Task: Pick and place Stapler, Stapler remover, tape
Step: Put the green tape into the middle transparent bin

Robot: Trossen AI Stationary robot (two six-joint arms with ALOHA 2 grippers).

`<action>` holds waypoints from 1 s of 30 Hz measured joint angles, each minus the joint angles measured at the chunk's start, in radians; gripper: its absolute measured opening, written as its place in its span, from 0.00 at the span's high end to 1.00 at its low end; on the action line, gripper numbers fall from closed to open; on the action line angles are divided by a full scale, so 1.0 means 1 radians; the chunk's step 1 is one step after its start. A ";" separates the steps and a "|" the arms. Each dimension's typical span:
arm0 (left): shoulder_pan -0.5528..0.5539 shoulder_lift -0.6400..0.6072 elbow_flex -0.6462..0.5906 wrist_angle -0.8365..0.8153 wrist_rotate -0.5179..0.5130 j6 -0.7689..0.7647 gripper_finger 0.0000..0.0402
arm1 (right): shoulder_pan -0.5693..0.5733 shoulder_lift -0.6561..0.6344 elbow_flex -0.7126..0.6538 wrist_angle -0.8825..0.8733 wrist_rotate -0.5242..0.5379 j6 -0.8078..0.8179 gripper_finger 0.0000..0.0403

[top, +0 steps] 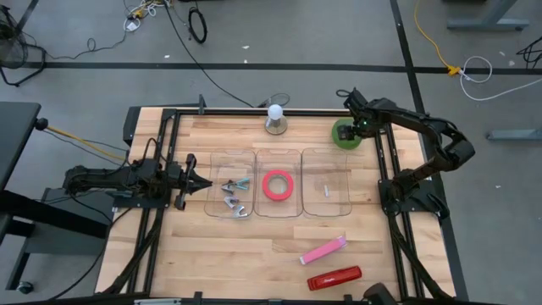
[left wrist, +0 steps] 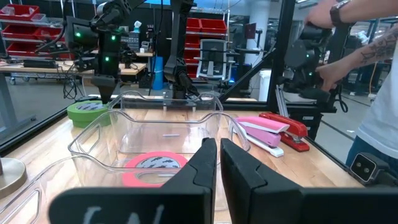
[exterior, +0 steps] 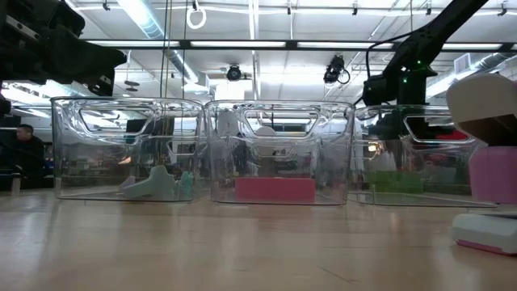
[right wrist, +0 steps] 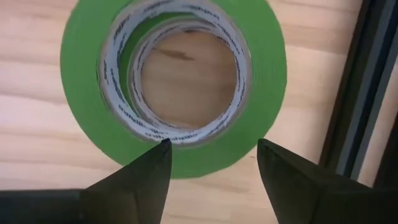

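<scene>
A green tape roll [top: 345,135] with a white inner core lies flat on the table at the far right; it also shows in the right wrist view [right wrist: 81,81]. My right gripper [right wrist: 212,149] is open just above its rim, touching nothing that I can see. A red-pink tape roll [top: 278,185] lies in the middle clear bin [top: 278,154]. Stapler removers [top: 235,196] lie in the left bin [top: 213,182]. A pink stapler [top: 323,251] and a red stapler [top: 334,278] lie on the table near the front right. My left gripper [top: 203,182] is shut and empty beside the left bin.
A white ball on a round grey base [top: 275,119] stands at the far edge behind the bins. The right bin [top: 326,188] holds only a small pale thing. A person's hands and arms [left wrist: 336,56] show beyond the table's front edge.
</scene>
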 joint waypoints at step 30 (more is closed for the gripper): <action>0.000 0.000 0.000 0.000 0.000 0.000 0.94 | -0.037 0.000 0.096 0.097 0.053 -0.090 0.41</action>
